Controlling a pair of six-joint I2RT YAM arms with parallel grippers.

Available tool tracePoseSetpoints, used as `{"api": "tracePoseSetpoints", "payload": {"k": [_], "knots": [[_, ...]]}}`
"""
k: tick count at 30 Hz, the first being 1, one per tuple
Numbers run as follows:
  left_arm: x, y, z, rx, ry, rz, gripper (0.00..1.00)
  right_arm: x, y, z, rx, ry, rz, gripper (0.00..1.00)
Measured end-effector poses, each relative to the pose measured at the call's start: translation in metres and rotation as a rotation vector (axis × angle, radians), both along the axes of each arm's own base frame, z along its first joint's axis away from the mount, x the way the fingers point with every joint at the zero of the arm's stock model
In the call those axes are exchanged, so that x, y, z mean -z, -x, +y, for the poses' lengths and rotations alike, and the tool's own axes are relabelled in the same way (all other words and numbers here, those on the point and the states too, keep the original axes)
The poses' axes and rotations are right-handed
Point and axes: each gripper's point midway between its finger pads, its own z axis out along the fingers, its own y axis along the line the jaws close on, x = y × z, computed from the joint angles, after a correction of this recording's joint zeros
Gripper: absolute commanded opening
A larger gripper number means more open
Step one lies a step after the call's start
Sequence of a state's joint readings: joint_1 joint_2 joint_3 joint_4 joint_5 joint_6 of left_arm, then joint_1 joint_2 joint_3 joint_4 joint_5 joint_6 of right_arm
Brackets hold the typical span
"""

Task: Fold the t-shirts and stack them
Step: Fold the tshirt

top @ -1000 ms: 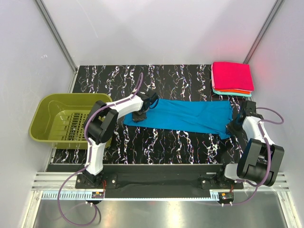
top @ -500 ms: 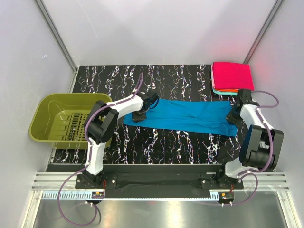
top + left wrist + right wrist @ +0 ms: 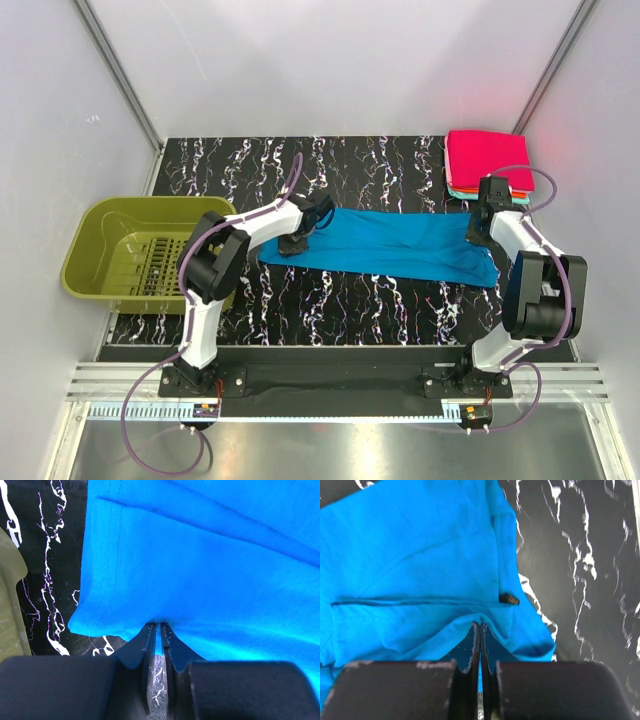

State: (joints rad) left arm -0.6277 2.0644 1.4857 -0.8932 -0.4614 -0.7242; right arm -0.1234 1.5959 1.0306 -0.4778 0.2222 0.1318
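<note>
The blue t-shirt (image 3: 385,243) lies drawn out in a long, creased band across the middle of the black marbled table (image 3: 380,300), running from one arm to the other. The left fingers (image 3: 145,642) are clenched on the cloth at its left end, a little peak of fabric gathered between the tips – the hem runs just beside them. The right fingers (image 3: 470,647) are pinched tight on a fold at the right end, near a sleeve seam; whether that end is lifted off the table I cannot tell. Just beyond the right end, in the far right corner, sits the stack of folded t-shirts (image 3: 487,160) – magenta on top, orange and pale teal edges below. The olive-green basket (image 3: 95,250) stands at the left edge of the table.
</note>
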Motion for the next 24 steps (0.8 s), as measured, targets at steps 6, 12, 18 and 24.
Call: {"api": "tracePoseSetpoints", "payload": {"k": [6, 12, 18, 24], "knots": [[0.0, 0.0, -0.001, 0.009, -0.02, -0.006, 0.13, -0.002, -0.013, -0.003, -0.082, 0.038, -0.027, 0.0], [0.001, 0.0, -0.001, 0.016, -0.042, -0.01, 0.13, -0.006, -0.034, 0.004, -0.181, 0.028, -0.095, 0.0], [0.001, 0.0, -0.001, 0.019, -0.049, -0.012, 0.13, -0.008, -0.049, 0.014, -0.271, 0.015, -0.164, 0.0], [0.001, 0.0, -0.001, 0.02, -0.051, -0.013, 0.14, 0.004, -0.056, 0.014, -0.305, 0.019, -0.157, 0.0]]}}
